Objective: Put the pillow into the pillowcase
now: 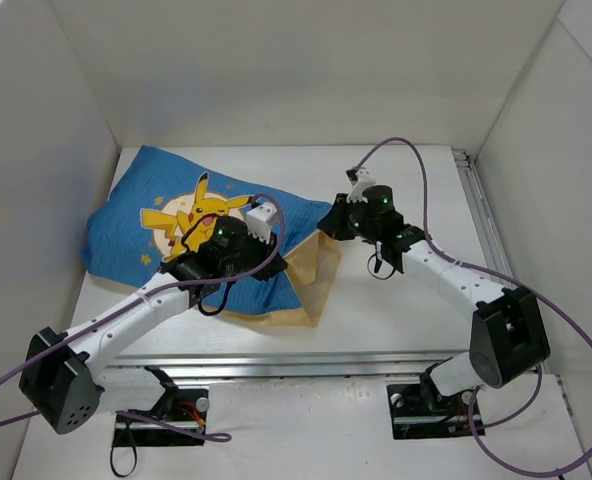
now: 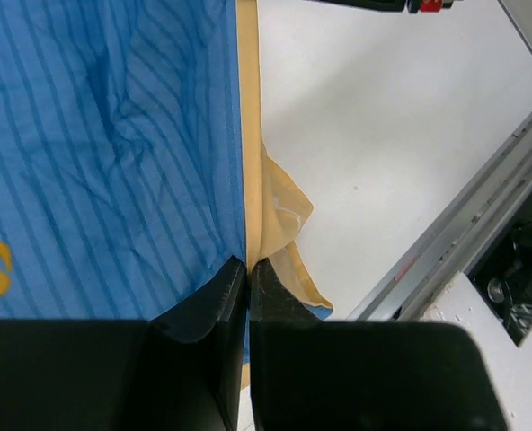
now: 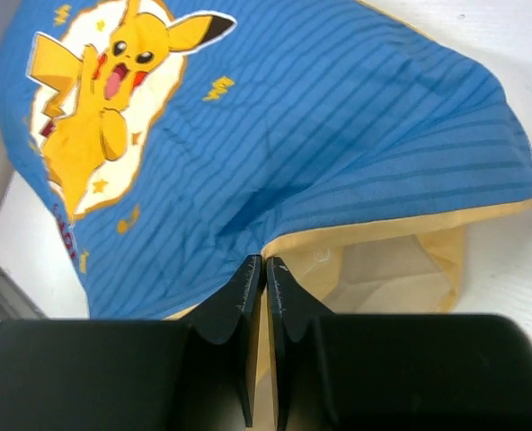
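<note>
Overhead, I see the pillowcase (image 1: 166, 215) lying on the white table (image 1: 396, 300), toward 10 o'clock from the table's middle. Its blue striped face is up and shows the Pikachu print (image 1: 191, 215). Its yellow-lined mouth sags open toward 4 o'clock. My left gripper (image 2: 246, 269) sits at the case's 4 o'clock edge, fingers pressed together right where blue hem meets yellow lining. My right gripper (image 3: 263, 265) sits at the 3 o'clock corner, fingers likewise closed tight against the mouth's blue hem. I cannot tell whether either pinches cloth.
</note>
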{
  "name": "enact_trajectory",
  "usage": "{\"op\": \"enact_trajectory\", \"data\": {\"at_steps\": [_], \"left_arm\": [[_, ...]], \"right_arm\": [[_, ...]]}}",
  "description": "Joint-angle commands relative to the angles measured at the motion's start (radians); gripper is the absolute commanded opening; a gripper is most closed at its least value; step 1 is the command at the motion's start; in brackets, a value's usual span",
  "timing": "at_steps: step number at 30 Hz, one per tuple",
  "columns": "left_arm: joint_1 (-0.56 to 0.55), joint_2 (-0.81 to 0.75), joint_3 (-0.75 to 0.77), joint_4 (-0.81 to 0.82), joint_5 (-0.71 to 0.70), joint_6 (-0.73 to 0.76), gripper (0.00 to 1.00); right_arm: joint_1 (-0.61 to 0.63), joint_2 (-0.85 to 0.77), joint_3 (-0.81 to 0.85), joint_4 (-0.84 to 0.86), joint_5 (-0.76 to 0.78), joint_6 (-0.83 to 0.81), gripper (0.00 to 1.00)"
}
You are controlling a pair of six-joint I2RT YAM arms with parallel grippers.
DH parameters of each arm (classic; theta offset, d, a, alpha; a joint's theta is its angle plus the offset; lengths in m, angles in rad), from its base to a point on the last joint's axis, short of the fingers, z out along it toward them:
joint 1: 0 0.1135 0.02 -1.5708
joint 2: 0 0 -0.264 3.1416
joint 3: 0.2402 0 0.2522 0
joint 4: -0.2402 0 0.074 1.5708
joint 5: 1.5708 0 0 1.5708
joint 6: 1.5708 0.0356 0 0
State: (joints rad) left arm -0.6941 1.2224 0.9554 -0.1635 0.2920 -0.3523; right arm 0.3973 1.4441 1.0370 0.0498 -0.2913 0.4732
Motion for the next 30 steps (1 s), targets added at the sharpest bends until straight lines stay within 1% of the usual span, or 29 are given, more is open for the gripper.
{"op": "enact_trajectory", "data": {"at_steps": [1, 3, 4, 6, 7, 8, 9, 11, 13, 14, 15, 16, 17, 18, 19, 20, 21, 25, 28, 30], "left_arm": [[0.036, -0.006, 0.005, 0.067, 0.117, -0.042, 0.0], [0.051, 0.008, 0.0, 0.081, 0.145, -0.048, 0.0], [0.062, 0.012, -0.003, 0.099, 0.15, -0.05, 0.0], [0.073, 0.025, -0.006, 0.116, 0.17, -0.053, 0.0], [0.086, 0.028, -0.007, 0.128, 0.174, -0.059, 0.0], [0.087, 0.032, -0.007, 0.137, 0.194, -0.062, 0.0], [0.099, 0.035, -0.012, 0.143, 0.203, -0.062, 0.0], [0.11, 0.038, -0.015, 0.153, 0.216, -0.068, 0.0], [0.128, 0.037, -0.023, 0.156, 0.222, -0.071, 0.0], [0.128, 0.037, -0.027, 0.156, 0.228, -0.073, 0.0], [0.128, 0.037, -0.036, 0.191, 0.234, -0.076, 0.0], [0.137, 0.037, -0.04, 0.199, 0.243, -0.08, 0.0], [0.137, 0.04, -0.04, 0.205, 0.248, -0.082, 0.0], [0.137, 0.04, -0.043, 0.216, 0.252, -0.085, 0.0], [0.148, 0.043, -0.041, 0.217, 0.257, -0.088, 0.0], [0.148, 0.046, -0.041, 0.22, 0.257, -0.089, 0.0], [0.148, 0.045, -0.041, 0.226, 0.259, -0.089, 0.0], [0.157, 0.043, -0.044, 0.237, 0.256, -0.093, 0.0], [0.157, 0.043, -0.046, 0.251, 0.263, -0.093, 0.0], [0.157, 0.043, -0.05, 0.259, 0.274, -0.094, 0.0]], "right_arm": [[-0.046, -0.004, 0.002, 0.044, 0.093, -0.044, 0.05], [-0.052, -0.022, -0.038, 0.027, 0.099, -0.036, 0.14], [-0.055, -0.031, -0.055, 0.024, 0.106, -0.019, 0.29], [-0.067, -0.074, -0.116, 0.013, 0.116, -0.002, 0.44], [-0.072, -0.091, -0.136, 0.007, 0.116, 0.011, 0.54], [-0.078, -0.112, -0.156, 0.005, 0.112, 0.019, 0.57], [-0.092, -0.16, -0.198, -0.002, 0.078, 0.036, 0.63], [-0.101, -0.235, -0.262, 0.001, 0.012, 0.056, 0.67], [-0.098, -0.28, -0.322, 0.039, -0.081, 0.123, 0.68], [-0.101, -0.316, -0.394, 0.126, -0.119, 0.161, 0.69], [-0.1, -0.326, -0.429, 0.187, -0.184, 0.247, 0.69], [-0.098, -0.327, -0.461, 0.253, -0.213, 0.289, 0.69], [-0.094, -0.317, -0.515, 0.378, -0.229, 0.333, 0.69], [-0.081, -0.301, -0.531, 0.43, -0.244, 0.4, 0.69], [-0.078, -0.285, -0.537, 0.471, -0.249, 0.427, 0.68], [-0.048, -0.251, -0.531, 0.514, -0.25, 0.447, 0.68], [-0.032, -0.234, -0.523, 0.528, -0.244, 0.482, 0.71], [0.055, -0.16, -0.503, 0.631, -0.21, 0.594, 0.72], [0.1, -0.096, -0.496, 0.705, -0.178, 0.657, 0.7], [0.121, -0.085, -0.499, 0.746, -0.137, 0.696, 0.66]]}}
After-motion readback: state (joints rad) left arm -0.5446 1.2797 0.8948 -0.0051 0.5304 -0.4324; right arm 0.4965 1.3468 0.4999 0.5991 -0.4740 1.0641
